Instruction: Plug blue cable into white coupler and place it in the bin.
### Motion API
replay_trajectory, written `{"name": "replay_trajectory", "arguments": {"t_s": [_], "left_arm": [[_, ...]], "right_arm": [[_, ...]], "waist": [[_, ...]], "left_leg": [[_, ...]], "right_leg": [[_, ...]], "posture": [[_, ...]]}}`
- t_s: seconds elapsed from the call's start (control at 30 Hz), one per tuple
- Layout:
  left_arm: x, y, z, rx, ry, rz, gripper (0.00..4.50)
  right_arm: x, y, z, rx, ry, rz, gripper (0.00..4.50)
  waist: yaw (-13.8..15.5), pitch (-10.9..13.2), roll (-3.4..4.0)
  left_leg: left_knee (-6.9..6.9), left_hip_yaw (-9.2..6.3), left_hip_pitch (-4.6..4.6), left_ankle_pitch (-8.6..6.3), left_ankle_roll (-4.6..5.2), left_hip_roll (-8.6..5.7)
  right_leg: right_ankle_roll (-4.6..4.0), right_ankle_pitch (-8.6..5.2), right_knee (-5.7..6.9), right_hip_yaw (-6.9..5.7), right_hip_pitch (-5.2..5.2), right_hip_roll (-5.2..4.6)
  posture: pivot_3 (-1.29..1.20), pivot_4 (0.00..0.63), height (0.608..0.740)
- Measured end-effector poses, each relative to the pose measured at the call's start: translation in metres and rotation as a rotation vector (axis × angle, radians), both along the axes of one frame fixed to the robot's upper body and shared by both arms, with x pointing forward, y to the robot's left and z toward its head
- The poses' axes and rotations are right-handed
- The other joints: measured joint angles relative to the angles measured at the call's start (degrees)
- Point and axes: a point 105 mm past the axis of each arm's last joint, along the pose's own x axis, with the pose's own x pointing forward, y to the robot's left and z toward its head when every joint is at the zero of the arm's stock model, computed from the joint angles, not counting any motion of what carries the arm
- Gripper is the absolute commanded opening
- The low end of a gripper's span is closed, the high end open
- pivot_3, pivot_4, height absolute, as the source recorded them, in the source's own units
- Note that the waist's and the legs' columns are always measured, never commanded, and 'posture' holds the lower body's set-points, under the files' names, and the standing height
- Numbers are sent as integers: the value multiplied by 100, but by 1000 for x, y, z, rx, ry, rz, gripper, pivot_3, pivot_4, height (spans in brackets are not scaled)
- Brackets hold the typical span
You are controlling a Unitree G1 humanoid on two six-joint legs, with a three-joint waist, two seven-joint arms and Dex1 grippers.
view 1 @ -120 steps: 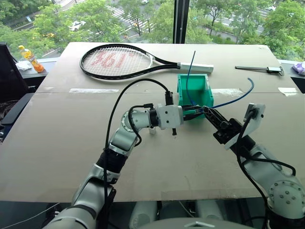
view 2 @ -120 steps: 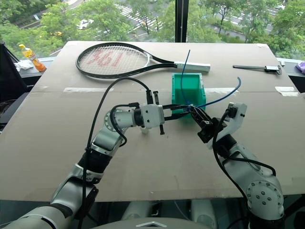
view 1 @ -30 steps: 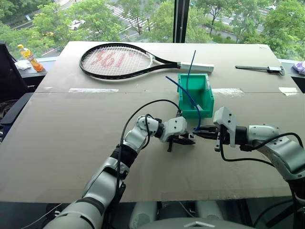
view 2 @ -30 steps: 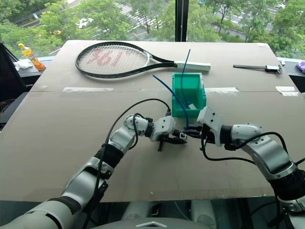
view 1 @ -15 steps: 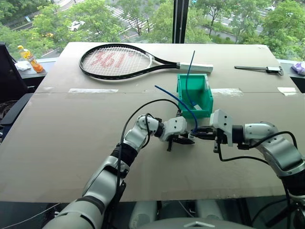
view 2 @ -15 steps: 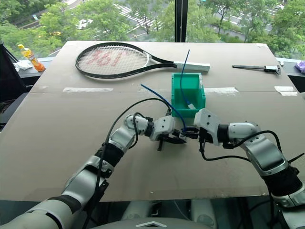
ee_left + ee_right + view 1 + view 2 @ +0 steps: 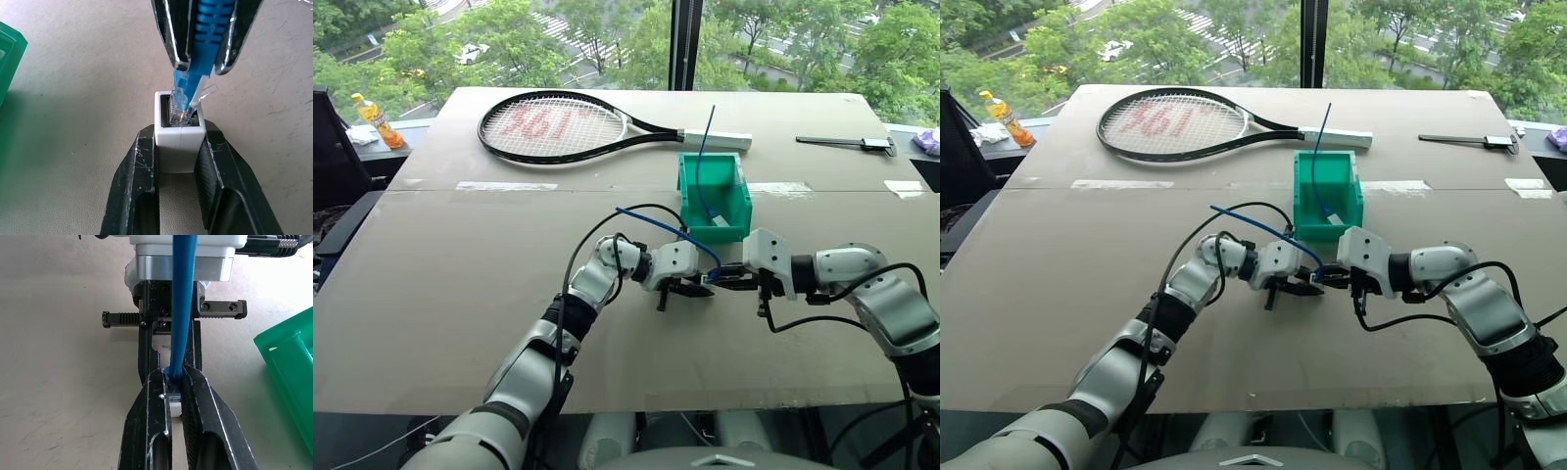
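Two hands (image 7: 713, 284) meeting, bin (image 7: 732, 194) just behind, racket (image 7: 558, 125) beyond

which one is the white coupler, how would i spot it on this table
Start at the green bin in the middle of the table. Just in front of it the two hands meet; the coupler is the tiny white block pinched in the left hand, with a dark socket. The blue cable's clear plug is at that socket.

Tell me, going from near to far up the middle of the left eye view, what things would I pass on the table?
The left gripper clamping the white coupler → the green bin → the tennis racket.
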Motion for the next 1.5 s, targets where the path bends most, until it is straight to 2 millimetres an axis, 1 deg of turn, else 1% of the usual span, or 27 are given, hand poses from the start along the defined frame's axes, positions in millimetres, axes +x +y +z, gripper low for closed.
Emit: {"name": "replay_trajectory", "arguments": {"t_s": [0.2,0.33,0.47,0.5,0.53,0.57,0.6,0.63,0.67,0.7,0.77,0.8,0.83,0.87,0.9,0.93,0.97,1.0,1.03,1.07,1.13,1.2,1.23,1.27,1.33,1.43,1.5], "left_arm": [[0,0,-1,2,0,3,382],[1,2,-3,6,10,14,382],[2,6,-7,10,21,35,382],[3,7,-7,6,29,49,382],[3,7,-7,2,31,56,382],[2,7,-7,-2,30,56,382],[0,6,-5,-17,35,65,382],[-1,6,-5,-21,41,69,382],[-3,5,-2,-35,51,80,382],[-6,4,2,-56,68,88,382],[-8,2,14,-111,106,120,382],[-7,1,28,-165,177,177,382],[-5,3,37,-191,191,200,382],[-3,6,53,-218,266,248,382],[0,12,66,-225,320,290,382],[4,19,76,-221,390,337,382],[8,24,86,-218,432,379,382],[10,25,90,-218,449,400,382],[16,26,98,-218,473,440,382],[22,26,109,-224,487,476,382],[32,22,124,-235,510,517,382],[45,8,136,-228,542,552,382],[50,5,139,-223,545,571,382],[54,4,139,-216,550,589,382],[63,-7,136,-196,571,610,382],[77,-19,128,-163,579,661,382],[85,-26,127,-154,568,686,382]], "right_arm": [[8,3,-1,-20,-1,0,0],[14,8,-9,-38,12,22,0],[16,13,-16,2,-25,14,0],[17,14,-17,34,-34,-8,531],[18,15,-16,65,-40,-30,724],[19,13,-21,82,-23,-64,991],[20,11,-21,148,-13,-115,1443],[20,10,-20,161,-15,-132,1814],[19,6,-13,184,-40,-157,2354],[17,4,-5,212,-58,-176,2354],[12,2,20,299,-97,-199,2354],[3,1,48,397,-132,-211,2354],[-2,2,63,435,-166,-201,2354],[-12,0,86,505,-210,-208,2354],[-22,-3,100,549,-242,-216,2354],[-32,-8,107,566,-254,-237,2354],[-38,-12,106,552,-256,-266,2354],[-41,-15,104,536,-254,-285,2354],[-44,-21,98,502,-246,-329,2354],[-47,-27,90,467,-229,-372,2354],[-51,-36,82,436,-222,-439,2354],[-55,-52,73,401,-218,-539,2915],[-55,-59,69,383,-217,-583,3240],[-55,-65,66,373,-219,-620,3693],[-60,-78,59,375,-206,-696,4441],[-69,-87,46,372,-176,-764,4441],[-74,-94,44,374,-195,-811,4441]], "waist": [[-5,-1,-1],[-14,-18,-16],[-58,-60,-37],[-79,-69,-36],[-83,-71,-37],[-85,-70,-36],[-84,-59,-21],[-88,-50,-7],[-84,-40,6],[-69,-36,12],[-46,-33,15],[-21,-28,19],[-19,-29,19],[-10,-28,18],[3,-27,17],[16,-26,17],[30,-25,17],[26,-24,16],[40,-22,15],[41,-18,8],[19,-13,3],[29,-10,-4],[16,-9,-6],[-2,-9,-5],[-11,-8,-5],[-7,-7,-5],[-6,-2,-5]], "left_leg": [[1,1,5,0,0,-1],[-5,1,53,0,0,1],[-15,3,87,-1,0,13],[-15,2,92,-1,-1,15],[-15,1,91,-1,-1,16],[-15,0,89,-1,-1,17],[-14,3,74,0,-2,17],[-14,9,67,0,-2,15],[-14,9,53,0,-2,11],[-12,7,25,0,-2,7],[-5,4,-31,1,-4,7],[-4,-1,-46,2,-5,7],[-4,-4,-46,2,-5,7],[-7,-11,-46,1,-3,6],[-9,-24,-47,0,-3,5],[-9,-29,-46,0,-3,4],[-8,-31,-44,0,-2,1],[-8,-33,-41,0,-2,-2],[-6,-31,-38,0,-2,-4],[-5,-29,-33,0,-2,-9],[-2,-20,-23,0,-1,-13],[2,-24,-16,1,-1,-18],[2,-24,-11,1,-1,-18],[0,-21,-8,1,-1,-17],[-7,-20,-5,0,-1,-15],[-12,-23,-13,0,-1,-15],[-12,-18,-17,0,-1,-15]], "right_leg": [[-3,-2,-1,0,6,-2],[-10,-11,-1,-1,49,-1],[10,-24,1,0,71,3],[9,-23,3,0,74,4],[7,-22,4,-1,74,4],[5,-21,4,-2,73,5],[1,-18,7,1,59,2],[-15,-7,7,7,51,0],[-14,-3,6,7,40,-2],[-1,6,5,7,15,-3],[4,11,7,7,-32,-2],[4,11,10,4,-44,-3],[5,11,9,3,-44,-3],[5,11,7,-4,-42,-2],[7,8,3,-20,-37,0],[8,7,3,-26,-33,0],[10,5,2,-27,-28,0],[20,-2,1,-29,-23,-1],[36,-12,-2,-28,-18,-3],[40,-14,-4,-21,-13,-4],[41,-16,-6,-8,-5,-4],[40,-18,-5,-5,5,-2],[35,-21,-5,-4,9,-1],[33,-23,-4,-1,9,-1],[38,-19,-3,3,7,7],[41,-17,-1,1,-2,10],[41,-17,-2,6,-7,10]], "posture": [[0,150,740],[0,150,740],[0,150,740],[0,150,740],[0,150,740],[0,150,740],[0,150,740],[0,150,740],[0,150,740],[0,150,740],[0,150,740],[0,150,740],[0,150,740],[0,150,740],[0,150,740],[0,150,740],[0,150,740],[0,150,740],[0,150,740],[0,150,740],[0,150,740],[0,150,740],[0,150,740],[0,150,740],[0,150,740],[0,150,740],[0,150,740]]}}
